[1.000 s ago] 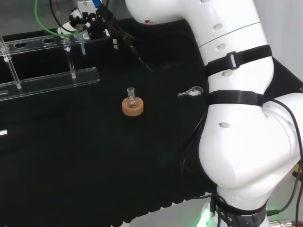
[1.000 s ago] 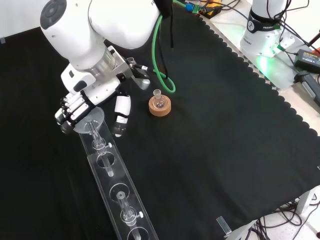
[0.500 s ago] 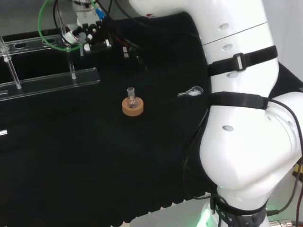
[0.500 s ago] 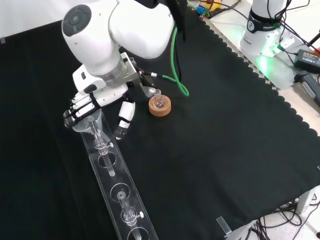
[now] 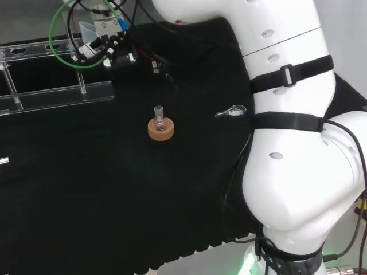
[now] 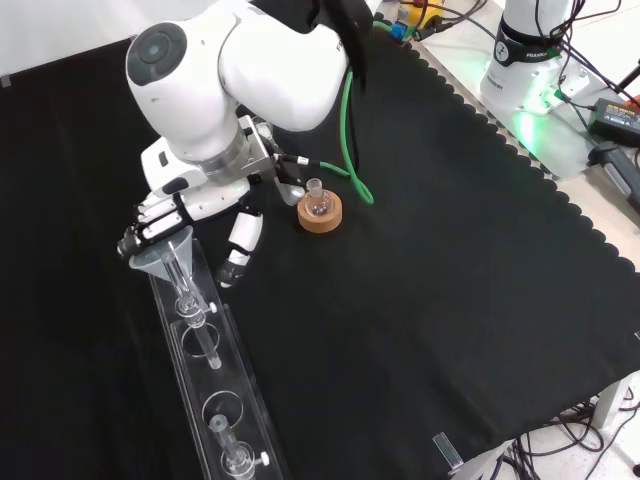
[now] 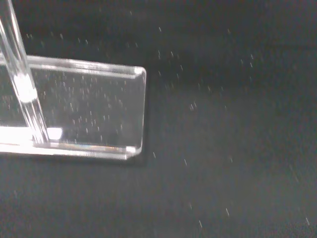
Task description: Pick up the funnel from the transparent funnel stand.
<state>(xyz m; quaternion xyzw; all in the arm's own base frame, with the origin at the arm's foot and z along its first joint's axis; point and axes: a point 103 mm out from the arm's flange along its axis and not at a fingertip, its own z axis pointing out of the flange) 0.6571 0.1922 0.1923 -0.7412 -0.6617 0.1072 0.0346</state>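
A: What has moved since half a second ago?

B: In the front view the clear rack (image 6: 205, 372) has shifted toward the lower left of the frame, and the funnel (image 6: 166, 254) has shifted with it and tipped, with its cone still at the rack's upper end. In the head view the rack (image 5: 57, 97) has slid left as well, and its near end sits farther toward the left edge than before.

A: Position of the hand?

B: Upper left of the front view, under the big white link with the grey cap. The hand (image 6: 160, 215) points down and to the left, fingers curled over the far side of the funnel's rim, while the thumb (image 6: 237, 247) hangs apart, to the right of the funnel. I judge it to be only touching the funnel at the rim.

A: And the funnel itself?

B: Its stem runs down toward the first hole at the rack's upper end; whether the stem tip is out of the hole, I cannot tell. In the head view the funnel (image 5: 87, 30) shows at the top left, just beside the hand (image 5: 98, 44) and the green cable (image 5: 57, 31).

A: Anything else on the cloth (image 6: 450, 260)?

B: A small round flask (image 6: 318, 200) upright in a cork ring (image 6: 320, 213), right of the hand, apart from it. The wrist view shows a corner of the rack's base plate (image 7: 84, 114) and an upright clear rod (image 7: 22, 79).
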